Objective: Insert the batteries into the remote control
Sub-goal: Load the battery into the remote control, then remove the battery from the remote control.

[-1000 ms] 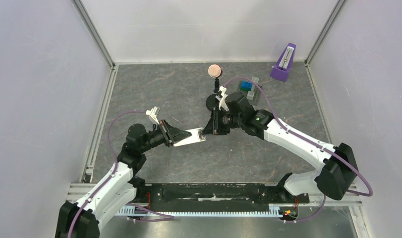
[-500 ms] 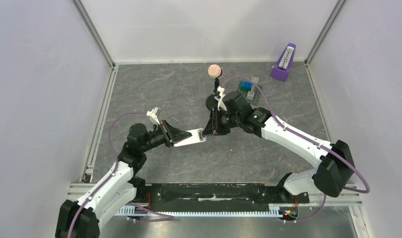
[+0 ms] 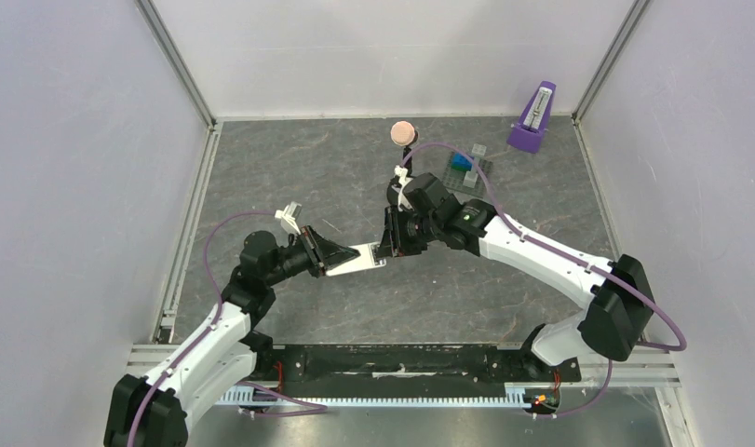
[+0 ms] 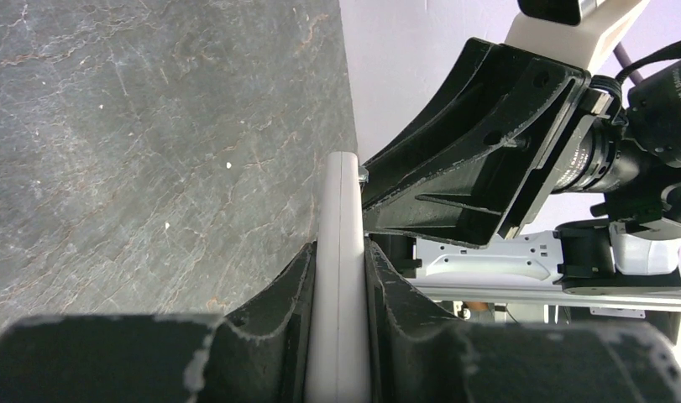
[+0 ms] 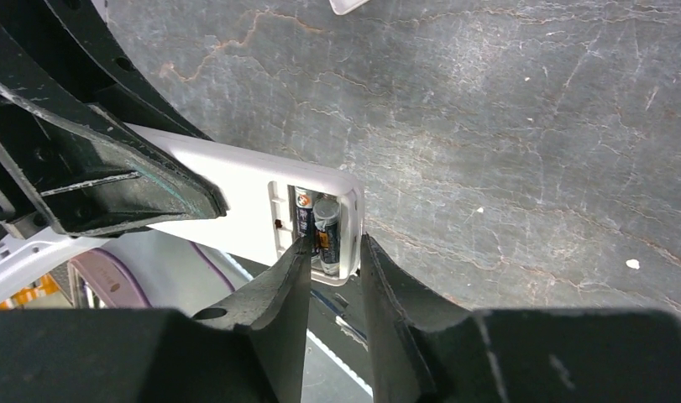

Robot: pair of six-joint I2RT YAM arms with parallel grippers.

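My left gripper (image 3: pixel 339 256) is shut on the white remote control (image 3: pixel 364 256) and holds it above the table, open battery side up. In the left wrist view the remote (image 4: pixel 341 201) is edge-on between my pads (image 4: pixel 339 252). In the right wrist view the remote's (image 5: pixel 227 197) battery bay is uncovered, with two dark batteries (image 5: pixel 327 227) (image 5: pixel 303 210) lying side by side in it. My right gripper (image 5: pixel 335 248) (image 3: pixel 385 248) is at that end, narrowly open. One fingertip is over the battery farther from the remote's end; the other is outside the remote's side wall.
A grey plate with blue blocks (image 3: pixel 466 168), a pink ball on a black stand (image 3: pixel 403 132) and a purple metronome (image 3: pixel 532 119) stand at the back right. A small white piece (image 5: pixel 349 4) lies on the table beyond the remote.
My right arm has lowered and turned its gripper a little, and opened it slightly. My left gripper still holds the remote in about the same place.
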